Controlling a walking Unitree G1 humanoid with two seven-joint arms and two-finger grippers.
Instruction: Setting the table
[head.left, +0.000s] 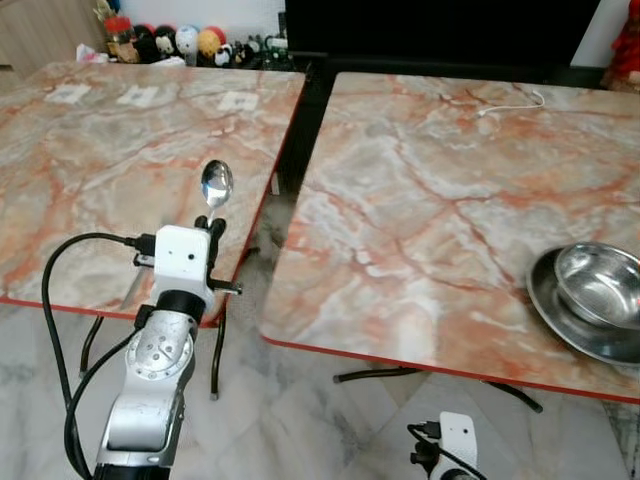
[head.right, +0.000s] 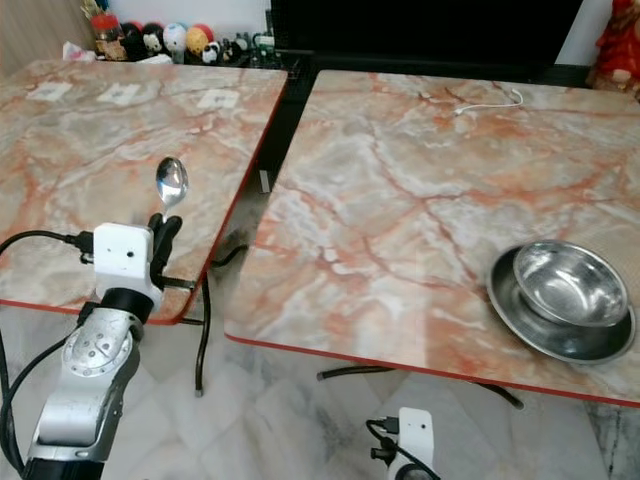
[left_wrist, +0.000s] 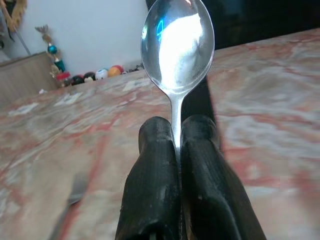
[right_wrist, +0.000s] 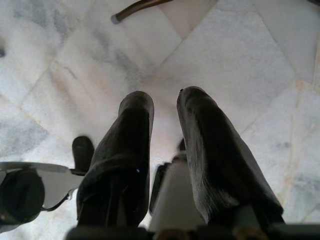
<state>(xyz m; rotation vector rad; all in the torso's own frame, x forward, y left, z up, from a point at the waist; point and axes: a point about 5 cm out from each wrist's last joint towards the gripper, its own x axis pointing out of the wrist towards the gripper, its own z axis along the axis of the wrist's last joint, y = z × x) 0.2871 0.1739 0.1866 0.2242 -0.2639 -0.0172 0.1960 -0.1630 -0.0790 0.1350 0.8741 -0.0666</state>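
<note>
A shiny metal spoon (head.left: 216, 184) stands upright, bowl up, its handle clamped between the two black fingers (left_wrist: 155, 170) of my left gripper (head.left: 213, 228). That gripper is raised over the near right corner of the left marble table (head.left: 90, 180). In the left wrist view the spoon bowl (left_wrist: 177, 45) rises straight out of the shut fingers. On the right marble table (head.left: 430, 220), near its front edge, a steel bowl (head.left: 600, 282) sits on a steel plate (head.left: 560, 320). My right gripper (right_wrist: 165, 107) hangs low over the tiled floor, its fingers a little apart and holding nothing.
A dark gap with table legs (head.left: 290, 160) separates the two tables. A white cable (head.left: 512, 104) lies at the far side of the right table. Small toys (head.left: 185, 42) line a shelf behind the left table. White paper pieces (head.left: 140, 96) lie on the left table.
</note>
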